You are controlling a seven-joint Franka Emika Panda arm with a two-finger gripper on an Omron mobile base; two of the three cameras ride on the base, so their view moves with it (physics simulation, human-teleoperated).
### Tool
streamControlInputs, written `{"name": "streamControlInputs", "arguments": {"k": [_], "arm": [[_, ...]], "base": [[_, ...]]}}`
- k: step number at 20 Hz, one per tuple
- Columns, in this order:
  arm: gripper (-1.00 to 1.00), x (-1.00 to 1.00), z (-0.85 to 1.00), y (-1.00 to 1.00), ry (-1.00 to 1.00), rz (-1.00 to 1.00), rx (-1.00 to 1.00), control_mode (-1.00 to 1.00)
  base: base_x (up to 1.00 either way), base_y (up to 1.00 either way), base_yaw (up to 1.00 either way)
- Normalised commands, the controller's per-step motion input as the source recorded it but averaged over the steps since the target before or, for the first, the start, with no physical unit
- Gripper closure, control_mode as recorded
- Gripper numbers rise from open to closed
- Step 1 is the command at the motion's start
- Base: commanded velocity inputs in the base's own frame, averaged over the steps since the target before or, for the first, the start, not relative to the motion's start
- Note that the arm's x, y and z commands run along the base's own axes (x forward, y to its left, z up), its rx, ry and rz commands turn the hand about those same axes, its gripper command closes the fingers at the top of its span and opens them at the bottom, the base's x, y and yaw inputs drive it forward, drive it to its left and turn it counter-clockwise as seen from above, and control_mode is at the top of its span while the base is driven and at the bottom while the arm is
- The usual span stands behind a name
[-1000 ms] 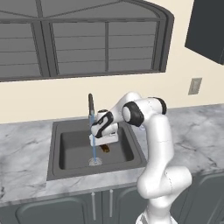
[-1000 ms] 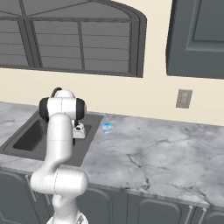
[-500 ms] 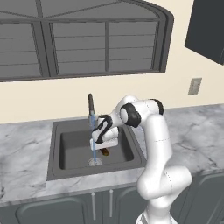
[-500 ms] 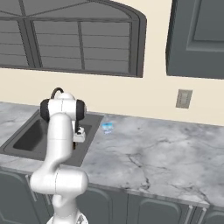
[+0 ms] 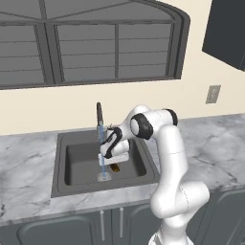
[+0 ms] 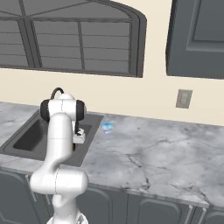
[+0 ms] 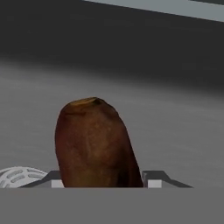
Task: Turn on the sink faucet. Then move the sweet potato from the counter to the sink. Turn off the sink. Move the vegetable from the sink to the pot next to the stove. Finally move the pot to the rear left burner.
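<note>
In the hand view the brown sweet potato (image 7: 94, 144) stands between my gripper's (image 7: 104, 180) two fingertips (image 7: 155, 177), and the gripper is shut on it. From the left base view the gripper (image 5: 116, 161) hangs low inside the sink (image 5: 79, 165), with the sweet potato (image 5: 116, 167) under the hand, just above the basin floor. The dark faucet (image 5: 99, 117) stands at the sink's back rim and a blue water stream (image 5: 102, 160) runs down to the drain (image 5: 104, 177), just left of the hand. The right base view has the hand (image 6: 78, 137) at the sink's (image 6: 26, 138) right side.
The sink floor lies close beneath the potato, with the white drain grate (image 7: 19, 177) to its left. Marble counter (image 6: 148, 153) stretches to the right of the sink, with a small blue object (image 6: 107, 127) near the sink's corner. A window and a wall outlet (image 6: 183, 98) are behind.
The hand with the sweet potato has sunk slightly lower into the sink. The water keeps running and the grip is unchanged.
</note>
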Motion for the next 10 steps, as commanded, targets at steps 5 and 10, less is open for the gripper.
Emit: {"name": "streamControlInputs", "arguments": {"k": [5,10], "arm": [[-1.00,-0.11,0.28,0.00,0.00,0.00,0.00,-1.00],[-1.00,-0.18,0.47,0.00,0.00,0.00,0.00,-1.00]], "base": [[0.00,0.00,0.00],[0.00,0.00,0.00]]}}
